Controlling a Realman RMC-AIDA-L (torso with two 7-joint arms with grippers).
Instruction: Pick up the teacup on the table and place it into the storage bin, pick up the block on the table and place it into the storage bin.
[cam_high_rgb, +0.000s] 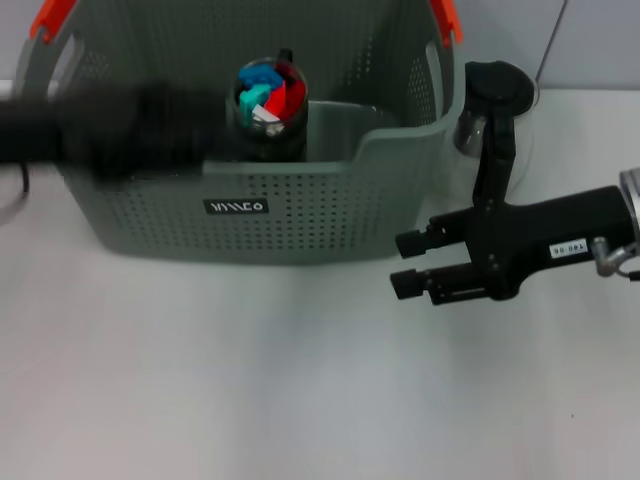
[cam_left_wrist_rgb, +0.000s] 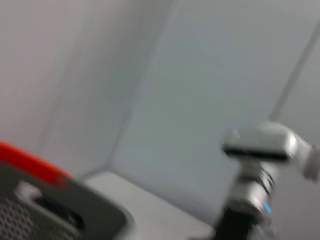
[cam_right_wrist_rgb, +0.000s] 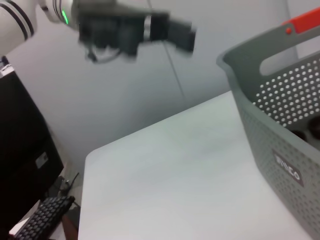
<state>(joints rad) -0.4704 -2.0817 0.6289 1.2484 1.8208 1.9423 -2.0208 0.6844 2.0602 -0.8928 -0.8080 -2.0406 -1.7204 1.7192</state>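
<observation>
The grey perforated storage bin (cam_high_rgb: 300, 215) with orange handle clips stands at the back of the white table. Inside it a dark teacup (cam_high_rgb: 272, 135) stands upright, with red, blue and teal block pieces (cam_high_rgb: 268, 88) showing at its mouth. My left gripper (cam_high_rgb: 180, 130) is a dark blur over the bin's left side, just left of the teacup. The right wrist view shows it in the air as well (cam_right_wrist_rgb: 180, 32), beside the bin (cam_right_wrist_rgb: 280, 125). My right gripper (cam_high_rgb: 406, 264) is low over the table by the bin's right front corner, open and holding nothing.
A clear glassy object (cam_high_rgb: 467, 132) sits behind my right arm, outside the bin's right wall. The table's edge (cam_right_wrist_rgb: 100, 150) drops off to a black cabinet (cam_right_wrist_rgb: 22, 150) and a keyboard (cam_right_wrist_rgb: 40, 220). The left wrist view shows the bin's orange-clipped rim (cam_left_wrist_rgb: 35, 162).
</observation>
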